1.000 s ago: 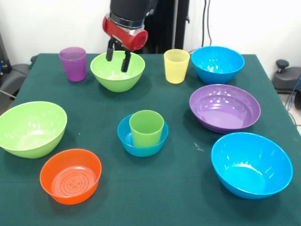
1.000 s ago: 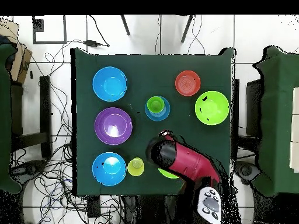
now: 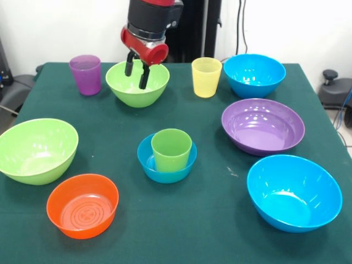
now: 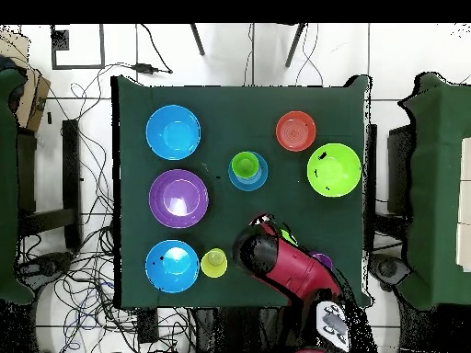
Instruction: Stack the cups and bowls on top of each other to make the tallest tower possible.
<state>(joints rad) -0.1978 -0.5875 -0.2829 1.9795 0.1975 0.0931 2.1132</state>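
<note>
My gripper (image 3: 137,74) is open, its two black fingers (image 3: 144,78) apart and hanging above the near rim of the lime green bowl (image 3: 137,88) at the far side. I cannot tell whether they touch it. The tower is a green cup (image 3: 171,148) standing in the small blue bowl (image 3: 165,171) at mid-table; it also shows in the overhead view (image 4: 245,165). The purple cup (image 3: 86,74) stands left of the gripper, the yellow cup (image 3: 206,77) right of it. In the overhead view the arm (image 4: 276,262) hides most of the green bowl under it.
A large lime bowl (image 3: 36,149) and the orange bowl (image 3: 82,204) are at the near left. The wide purple bowl (image 3: 263,125) sits at the right between two blue bowls, one far (image 3: 254,74) and one near (image 3: 293,191).
The gripper has shifted slightly over the green bowl and its fingers stand as far apart as before. In the overhead view the arm has drawn toward the base, uncovering the purple cup.
</note>
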